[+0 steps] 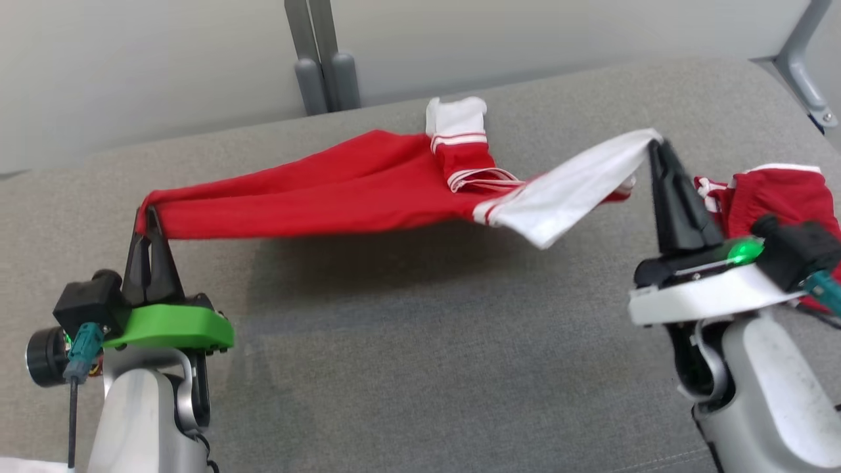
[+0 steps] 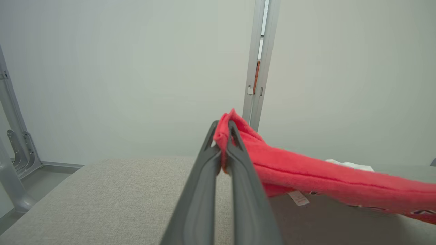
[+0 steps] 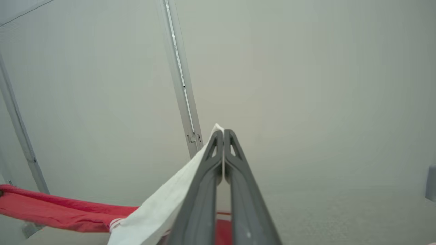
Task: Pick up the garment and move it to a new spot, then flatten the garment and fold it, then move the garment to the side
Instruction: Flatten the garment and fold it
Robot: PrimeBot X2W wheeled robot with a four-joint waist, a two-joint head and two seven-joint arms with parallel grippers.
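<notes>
- Gripper check: left gripper is seen clamped on the red end of the garment. The right gripper is pinched shut on its white sleeve.
- Garment is held stretched between the two, raised off the grey upholstered surface. It sags mid-span and a shadow is cast beneath.
- Head view: the whole span is given, with a striped white cuff flopped over the far edge. A second red-and-white cloth is noted on the surface beyond the right gripper.
- Left wrist view: detail is added at the grip. A fold of red fabric is squeezed between the closed fingers and pokes past the tips. A small pale label is seen hanging under the cloth.
- Right wrist view: white fabric is trapped at the tips and draped down that view's left, with the red body trailing off lower left.
- Textures: the red cloth is soft and napped, the sleeve smoother, and the surface coarsely woven. Fingers are long, dark and tapered, with triangular cut-outs near the tips. A metal upright is set against a plain pale wall.
</notes>
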